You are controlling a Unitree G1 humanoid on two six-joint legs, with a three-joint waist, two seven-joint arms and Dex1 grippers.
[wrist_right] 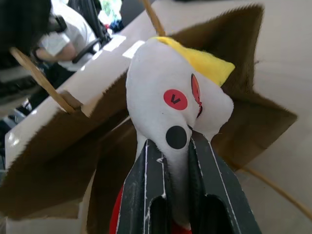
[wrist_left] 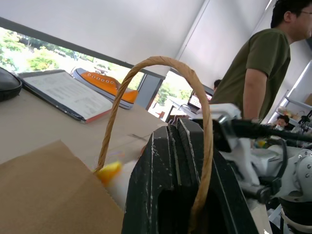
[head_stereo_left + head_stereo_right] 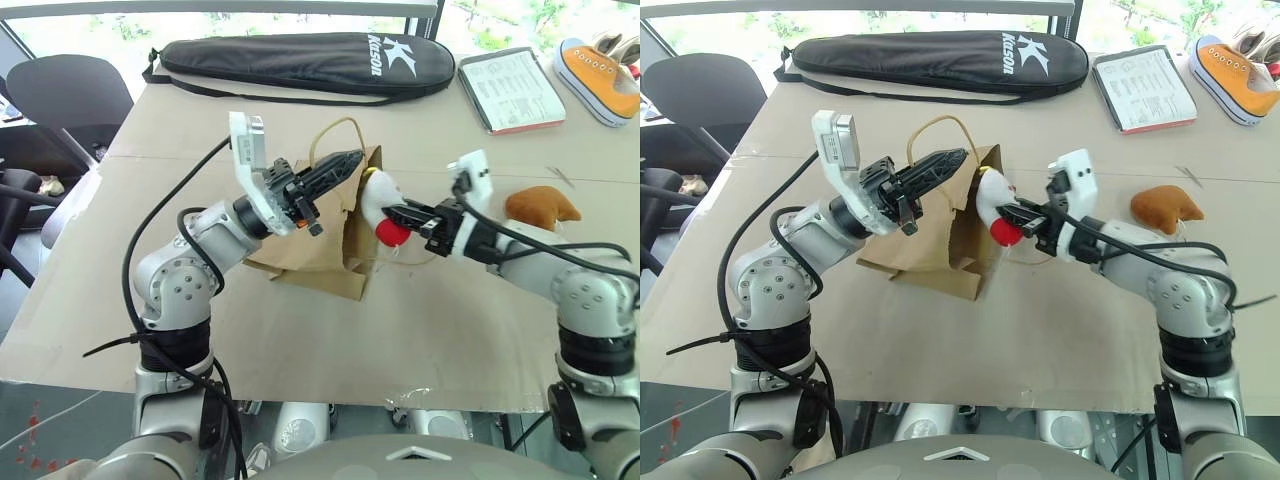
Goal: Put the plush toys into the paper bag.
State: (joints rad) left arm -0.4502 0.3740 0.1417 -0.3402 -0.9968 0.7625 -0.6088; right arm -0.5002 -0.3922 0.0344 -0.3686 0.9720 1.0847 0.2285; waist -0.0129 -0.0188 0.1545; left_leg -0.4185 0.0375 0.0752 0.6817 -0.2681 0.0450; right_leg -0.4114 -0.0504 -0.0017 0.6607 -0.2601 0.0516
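My right gripper (image 3: 408,214) has its jaws pinching the white plush toy (image 3: 378,203), red end, yellow tuft, at the paper bag (image 3: 325,230) mouth; left gripper (image 3: 345,164) clamps a twine handle (image 3: 335,135). Orange-brown plush toy (image 3: 540,207) sits on the desk (image 3: 420,320).
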